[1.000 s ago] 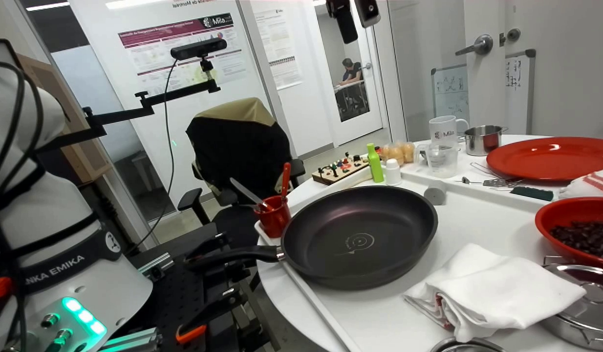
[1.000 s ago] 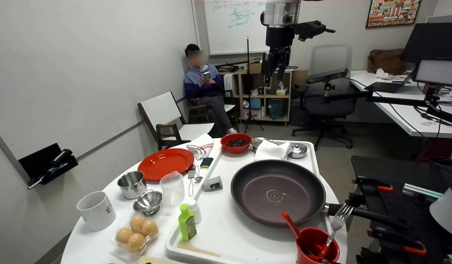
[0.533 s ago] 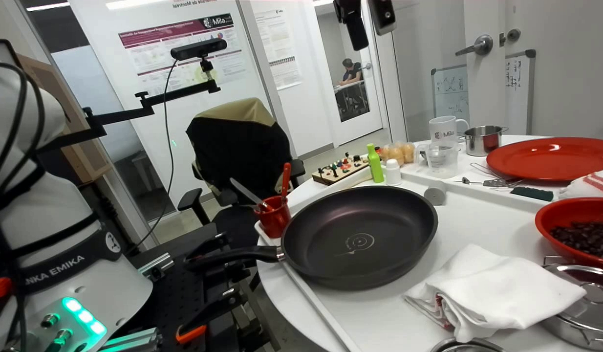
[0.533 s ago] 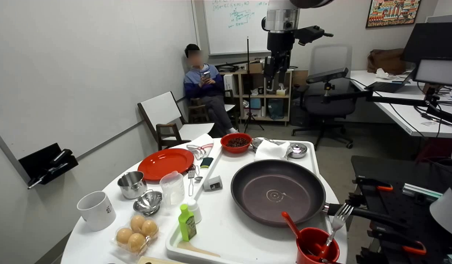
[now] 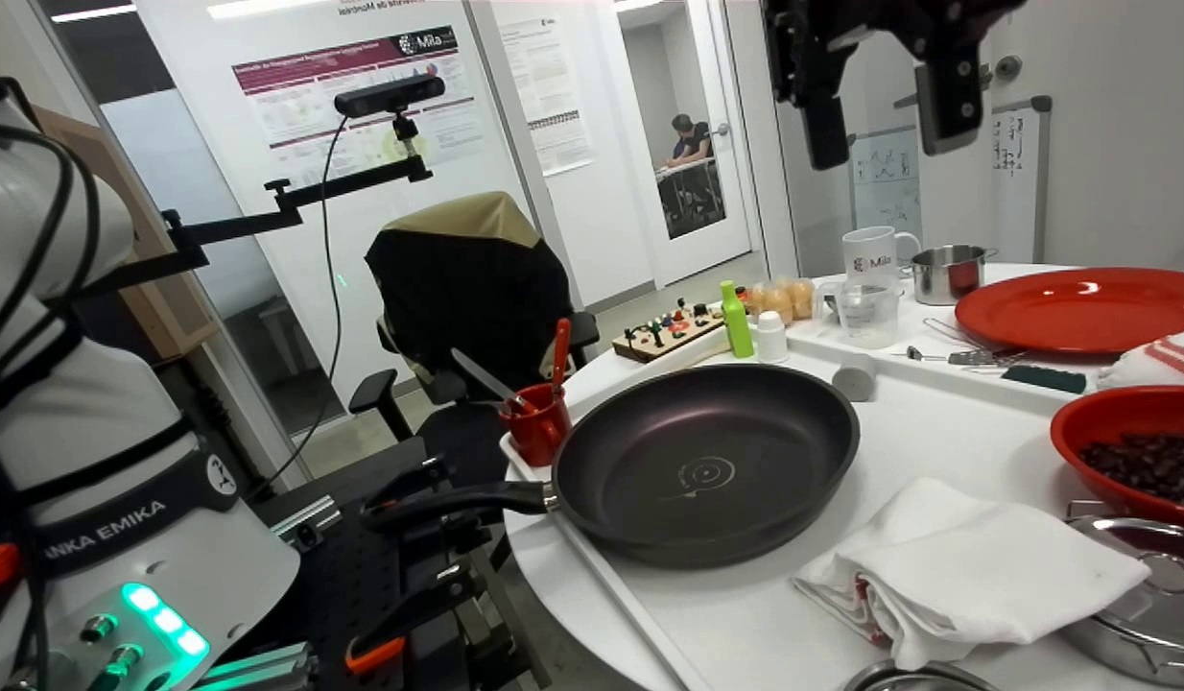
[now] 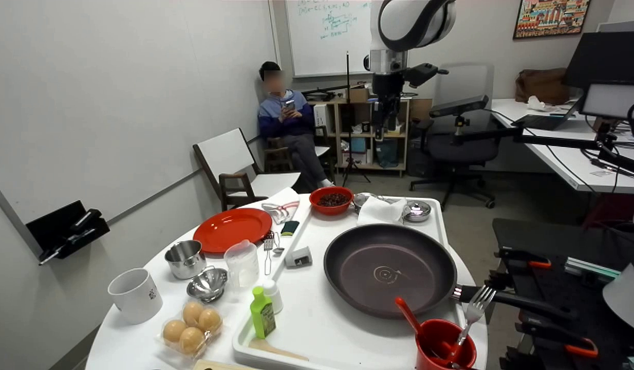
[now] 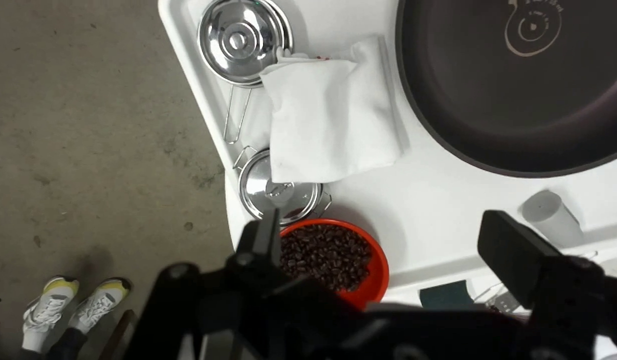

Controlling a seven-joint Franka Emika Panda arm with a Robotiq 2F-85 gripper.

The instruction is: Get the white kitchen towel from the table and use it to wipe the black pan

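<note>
The gripper [image 7: 381, 227] hangs high, its fingers [image 7: 503, 245] wide apart. Lower down, nearest, is a red bowl [image 7: 376, 272] of dark beans [image 7: 328, 255]. Past that, on the white tray [image 7: 433, 217], the folded white kitchen towel [image 7: 333, 117] lies partly over a lidded pot [image 7: 260, 186]. Farther out, just beside the towel, sits the black frying pan [image 7: 513, 90].

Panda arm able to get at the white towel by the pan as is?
Likely yes: the gripper hangs open, nothing visible lies on the white towel, and the black pan sits beside it.
</note>
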